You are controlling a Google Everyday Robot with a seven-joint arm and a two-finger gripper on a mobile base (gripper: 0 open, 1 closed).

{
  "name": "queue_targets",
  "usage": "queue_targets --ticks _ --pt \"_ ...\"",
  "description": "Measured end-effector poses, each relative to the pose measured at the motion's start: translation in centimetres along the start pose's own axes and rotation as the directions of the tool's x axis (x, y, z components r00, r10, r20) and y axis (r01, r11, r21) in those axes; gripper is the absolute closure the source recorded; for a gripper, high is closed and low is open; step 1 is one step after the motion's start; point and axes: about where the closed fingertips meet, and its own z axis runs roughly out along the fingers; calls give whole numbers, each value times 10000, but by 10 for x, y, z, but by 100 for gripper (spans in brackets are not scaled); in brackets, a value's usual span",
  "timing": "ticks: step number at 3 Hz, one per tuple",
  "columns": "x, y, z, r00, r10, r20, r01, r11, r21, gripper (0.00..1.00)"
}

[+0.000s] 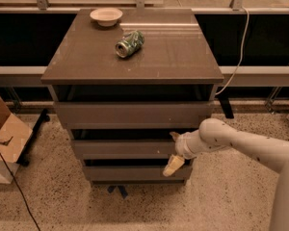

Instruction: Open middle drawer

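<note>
Here is the white robot arm [241, 146], reaching in from the right, low in front of the grey-brown cabinet. Its tabletop [183, 57] is a flat, slightly glossy slab. Under the tabletop's front edge sit three plain handleless fronts, stacked one below the other. The tall top drawer front [130, 114] comes first, then the medium-height grey-brown middle drawer [120, 148], and the short bottom drawer front [130, 172] is lowest.

The middle drawer is where the action is. The two-finger gripper [174, 151] is at that drawer's right end, below the front right corner of the tabletop. Its fingers are spread wide. One pale tip pokes up at the panel's top edge, against the dark gap there. The other, yellowish finger [173, 165] hangs down past the panel's lower edge, over the bottom front. So the panel's right end lies between the two. Whether either finger presses on it, I cannot tell, nor how far out the drawer stands.

Up top, a shallow cream round bowl [106, 16] sits near the far left corner. A crushed green drink can [129, 43] lies on its side, left of centre and nearer the far edge than the front. The bowl and the can are apart.

A brown cardboard box [5, 138] stands on the speckled floor [221, 196] off the left edge. A white cable [241, 47] drops down beyond the right edge.
</note>
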Motion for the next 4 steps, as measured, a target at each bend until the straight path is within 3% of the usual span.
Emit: queue_targets --ticks 2,3,4 --pt "14 -32 39 9963 794 319 -789 9968 -157 0" --pt "27 -41 52 9919 1211 384 -1200 9923 -304 14" --pt "35 -39 54 9911 1295 321 -1280 9907 -466 45"
